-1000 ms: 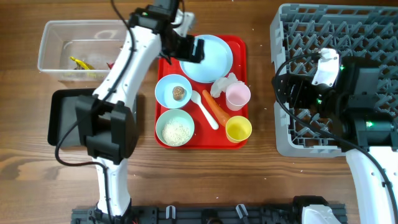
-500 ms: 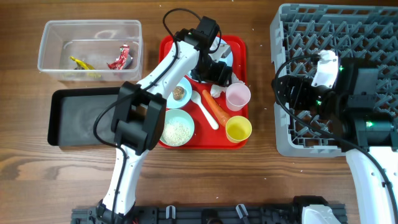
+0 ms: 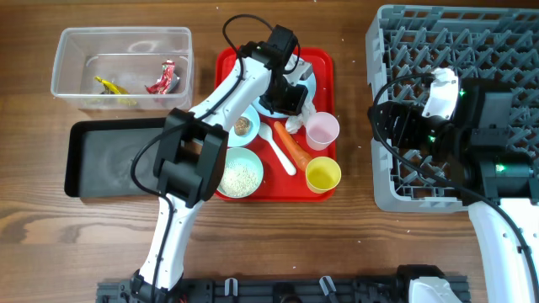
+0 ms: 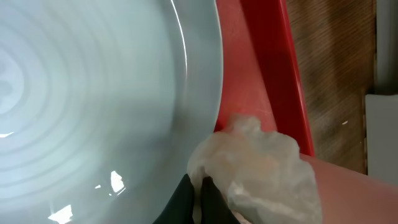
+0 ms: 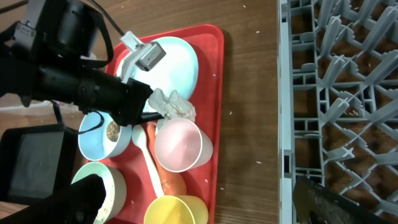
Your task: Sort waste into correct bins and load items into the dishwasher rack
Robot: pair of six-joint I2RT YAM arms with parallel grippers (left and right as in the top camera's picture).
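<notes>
While I watch from above, the red tray [image 3: 326, 61] sits mid-frame with bare table [image 3: 278, 252] on all sides. A narrow open strip runs between the tray's right rim and the grey rack [image 3: 396, 50] at the right edge.

At the upper left stands the clear tub [image 3: 67, 50] with a wrapper [image 3: 162, 78] inside, and the black tray [image 3: 84, 168] lies just below it.

The red tray is crowded. The plate [image 3: 309, 77] fills its upper part. Below it are a bowl [image 3: 229, 126] holding a brown lump [image 3: 242, 126] and a bowl [image 3: 226, 162] of rice [image 3: 239, 178]. The spoon [image 3: 282, 154], carrot [image 3: 292, 146], pink cup [image 3: 322, 130] and yellow cup [image 3: 322, 174] are there too. The pink cup touches the tissue [image 3: 301, 120], which lies at the plate's lower right edge, and the carrot's top is just below it.

The left gripper [image 4: 196, 186] is pinched fully closed at the tissue's left edge, touching it right beside the plate rim. I cannot tell whether a fold is caught between the tips.

The right gripper [image 3: 392, 126] hangs over the rack's left side. Its fingers [image 5: 336, 202] are spread wide and hold nothing.
</notes>
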